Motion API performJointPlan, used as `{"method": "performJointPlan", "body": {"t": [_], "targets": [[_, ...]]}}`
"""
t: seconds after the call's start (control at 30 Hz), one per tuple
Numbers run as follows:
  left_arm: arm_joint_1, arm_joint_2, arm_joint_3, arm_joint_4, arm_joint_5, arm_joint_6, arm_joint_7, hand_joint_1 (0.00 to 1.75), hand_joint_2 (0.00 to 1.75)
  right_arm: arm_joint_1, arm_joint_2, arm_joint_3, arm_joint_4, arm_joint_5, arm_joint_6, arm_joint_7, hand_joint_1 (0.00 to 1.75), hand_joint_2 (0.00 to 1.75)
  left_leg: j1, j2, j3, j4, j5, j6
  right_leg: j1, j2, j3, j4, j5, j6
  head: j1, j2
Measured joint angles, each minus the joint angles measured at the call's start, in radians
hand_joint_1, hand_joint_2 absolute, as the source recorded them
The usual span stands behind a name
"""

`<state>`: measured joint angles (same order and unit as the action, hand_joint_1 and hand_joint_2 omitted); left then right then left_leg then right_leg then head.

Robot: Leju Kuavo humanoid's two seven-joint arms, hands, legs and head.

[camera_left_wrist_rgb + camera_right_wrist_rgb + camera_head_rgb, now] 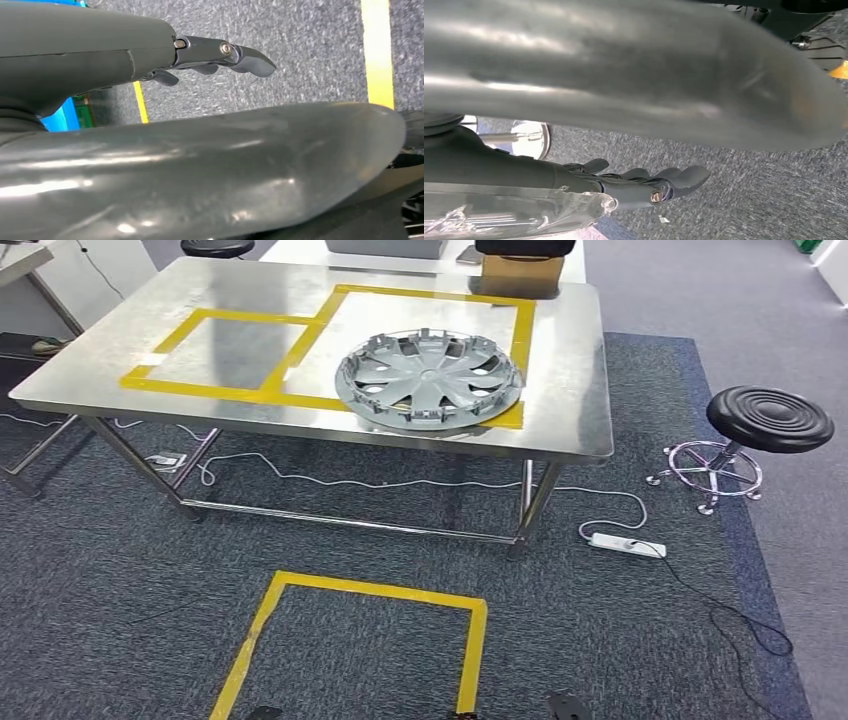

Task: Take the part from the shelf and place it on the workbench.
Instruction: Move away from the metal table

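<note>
The part (429, 378), a grey wheel cover with spokes and a ring of clips on its rim, lies flat on the steel workbench (560, 430), inside the larger of two yellow tape rectangles (300, 340) marked on the top, its near edge overlapping the tape. Neither hand touches it: both hang low over the grey carpet, well apart from the part and below the level of the bench top. The left hand (215, 55) holds nothing, its dark fingers (252, 61) stretched out above carpet and a yellow floor line. The right hand (649, 182) is likewise empty, with fingers (689, 176) extended and slightly spread; a blurred grey shape fills much of that view, with the fingers below it, and their exact spacing is uncertain. A black stool (768, 420) stands beside the bench.
</note>
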<state>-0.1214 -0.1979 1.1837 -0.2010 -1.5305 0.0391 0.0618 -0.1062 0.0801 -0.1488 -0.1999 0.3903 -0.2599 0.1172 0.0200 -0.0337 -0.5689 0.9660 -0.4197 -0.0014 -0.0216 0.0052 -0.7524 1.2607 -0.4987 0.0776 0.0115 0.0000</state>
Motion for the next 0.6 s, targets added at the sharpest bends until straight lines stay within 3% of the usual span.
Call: {"method": "performJointPlan", "body": {"t": [0.07,0.1,0.17,0.23,0.3,0.33,0.4,0.47,0.5,0.53,0.57,0.6], "targets": [[0.0,0.0,0.0,0.0,-0.001,0.0,0.0,0.0,0.0,-0.001,0.001,0.005,0.0,0.008,0.0,0.004,0.0,0.0,0.008,-0.018,-0.006,0.004,0.003,-0.016,-0.014,0.01,0.083,-0.105,0.026,0.012,0.0,0.0],[0.0,0.001,0.0,0.0,-0.002,0.0,0.0,0.0,0.0,-0.003,0.004,0.007,0.0,0.01,0.0,0.005,0.0,0.0,0.01,-0.028,-0.011,0.009,0.002,-0.027,-0.019,0.026,0.125,-0.163,0.034,0.018,0.002,0.0],[0.0,0.003,-0.001,0.0,-0.002,0.0,0.0,0.0,0.0,-0.006,0.01,0.009,0.001,0.013,-0.001,0.006,0.0,0.0,0.012,-0.045,-0.017,0.018,0.0,-0.046,-0.022,0.049,0.172,-0.223,0.034,0.008,0.003,0.0],[0.0,0.004,-0.001,0.0,-0.002,0.0,0.0,0.0,0.0,-0.008,0.013,0.01,0.001,0.013,-0.002,0.007,0.0,0.0,0.014,-0.056,-0.019,0.018,0.004,-0.057,-0.017,0.04,0.171,-0.216,0.033,-0.019,0.0,0.0],[0.0,0.005,-0.001,0.0,-0.002,0.0,0.0,0.0,0.0,-0.009,0.014,0.011,0.001,0.014,-0.002,0.008,0.0,0.0,0.016,-0.038,-0.026,0.033,-0.007,-0.061,-0.012,0.023,0.169,-0.213,0.035,-0.038,-0.003,0.0],[0.0,0.005,-0.001,0.0,-0.002,0.0,0.0,0.0,0.0,-0.009,0.014,0.011,0.001,0.015,-0.003,0.008,0.0,0.0,0.014,-0.02,-0.041,0.065,-0.029,-0.061,-0.01,0.013,0.168,-0.213,0.036,-0.047,-0.005,0.0],[-0.002,0.005,-0.001,0.0,-0.002,0.0,-0.002,0.0,0.0,-0.008,0.014,0.011,0.001,0.019,-0.004,0.009,0.0,0.0,0.008,0.013,-0.095,0.184,-0.098,-0.057,-0.004,-0.01,0.165,-0.214,0.038,-0.057,-0.009,0.0],[-0.002,0.005,-0.002,0.0,-0.005,0.0,-0.006,0.0,0.0,-0.006,0.014,0.011,0.002,0.022,-0.005,0.009,0.0,0.0,0.006,0.018,-0.142,0.291,-0.141,-0.052,0.002,-0.035,0.161,-0.214,0.038,-0.061,-0.009,0.0],[0.0,0.005,-0.002,0.0,-0.006,0.0,-0.007,0.0,0.0,-0.006,0.014,0.011,0.002,0.023,-0.005,0.01,0.0,0.0,0.004,0.019,-0.144,0.303,-0.137,-0.049,0.005,-0.047,0.16,-0.214,0.038,-0.062,-0.009,0.0],[0.001,0.005,-0.002,0.0,-0.008,0.0,-0.008,0.0,0.0,-0.006,0.014,0.011,0.002,0.025,-0.005,0.01,0.0,0.0,0.003,0.022,-0.128,0.278,-0.117,-0.044,0.007,-0.058,0.16,-0.214,0.039,-0.062,-0.009,0.0],[0.001,0.005,-0.002,0.0,-0.008,0.001,-0.009,0.0,0.0,-0.007,0.014,0.011,0.002,0.026,-0.005,0.01,0.0,0.0,0.0,0.033,-0.096,0.227,-0.088,-0.04,0.008,-0.069,0.16,-0.214,0.039,-0.061,-0.009,0.0],[0.0,0.005,-0.003,0.0,-0.009,0.001,-0.009,0.0,0.0,-0.008,0.014,0.012,0.003,0.027,-0.005,0.01,0.0,0.0,-0.004,0.059,-0.06,0.165,-0.062,-0.035,0.01,-0.079,0.161,-0.213,0.038,-0.059,-0.01,0.0]]}}
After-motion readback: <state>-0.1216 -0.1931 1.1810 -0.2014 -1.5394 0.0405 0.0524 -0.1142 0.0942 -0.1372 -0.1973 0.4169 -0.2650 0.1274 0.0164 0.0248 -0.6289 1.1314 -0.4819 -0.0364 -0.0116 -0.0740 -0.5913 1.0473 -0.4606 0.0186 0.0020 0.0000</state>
